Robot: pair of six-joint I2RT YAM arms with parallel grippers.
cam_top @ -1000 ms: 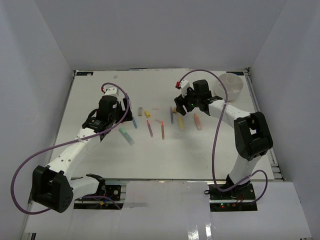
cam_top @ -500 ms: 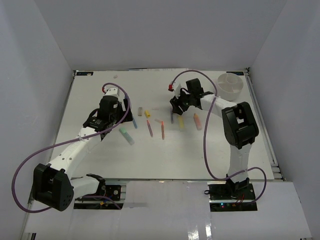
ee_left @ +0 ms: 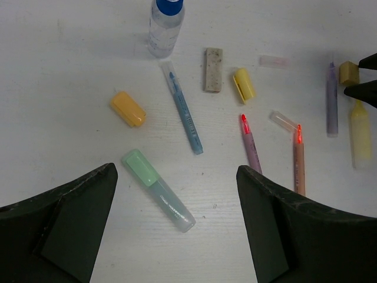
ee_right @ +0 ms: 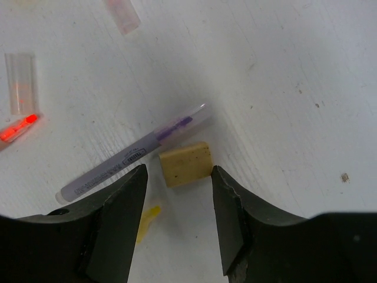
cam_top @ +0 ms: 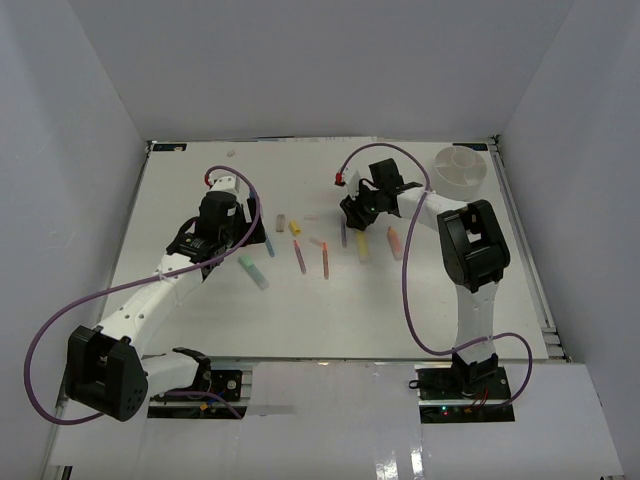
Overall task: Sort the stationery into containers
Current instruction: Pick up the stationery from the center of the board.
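My right tool (ee_right: 177, 177) has swung in from near the tub (cam_top: 461, 168) over the last second and now sits low over the far middle of the surface (cam_top: 300, 310), its jaws narrowing around a tan eraser (ee_right: 186, 163). They straddle it but don't look to be touching yet, so nothing is held. The eraser lies just beside a purple pen (ee_right: 135, 152). I judge this as the pick about to close, with the tub at the far right waiting.

My left tool (ee_left: 177, 224) hangs wide open and empty above the spread of stationery.

The purple pen carries small print, too fine to read.
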